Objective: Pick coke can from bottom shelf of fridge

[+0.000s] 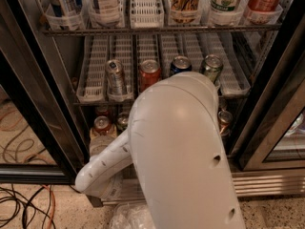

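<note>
The coke can is a small red can with a silver top and rim. It stands upright at the front left of the bottom shelf, the lowest, dimly lit rack of the fridge. Its lid catches some light, while its red side is largely in shadow. A darker can stands just beside it to the right, and a copper-brown can stands well apart at the right end of the same level. The robot's arm fills the middle of the view as a large white shell, with its forearm running down to the lower left. From there the gripper sits low at the front of the bottom shelf, its fingers on either side of the coke can, mostly hidden by the arm. It is closing on the can. On the brighter rack above stand a silver can, an orange-red can, a blue can and a green can.
</note>
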Tool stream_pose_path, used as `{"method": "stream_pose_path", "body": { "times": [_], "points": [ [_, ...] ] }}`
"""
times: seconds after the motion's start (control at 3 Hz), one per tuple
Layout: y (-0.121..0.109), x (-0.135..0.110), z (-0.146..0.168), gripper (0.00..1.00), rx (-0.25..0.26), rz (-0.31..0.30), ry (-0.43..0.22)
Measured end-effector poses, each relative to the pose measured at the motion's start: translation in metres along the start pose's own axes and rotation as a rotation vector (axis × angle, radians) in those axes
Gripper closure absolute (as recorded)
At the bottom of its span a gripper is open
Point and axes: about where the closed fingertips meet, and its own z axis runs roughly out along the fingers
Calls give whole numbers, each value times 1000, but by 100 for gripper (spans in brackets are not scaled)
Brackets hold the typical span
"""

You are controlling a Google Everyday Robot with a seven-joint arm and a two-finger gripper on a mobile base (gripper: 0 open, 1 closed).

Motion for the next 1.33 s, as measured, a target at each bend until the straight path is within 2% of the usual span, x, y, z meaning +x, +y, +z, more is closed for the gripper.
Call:
{"method": "stream_pose_path", "body": {
  "times": [0.33, 0.67, 1.0, 1.33],
  "points": [
    [0, -4, -5, 100, -18, 9, -9],
    [3, -24, -23, 100, -58, 13, -47],
    [8, -58, -49, 100, -102, 3, -116],
    [12, -88, -73, 100, -162, -30, -151]
  ]
}}
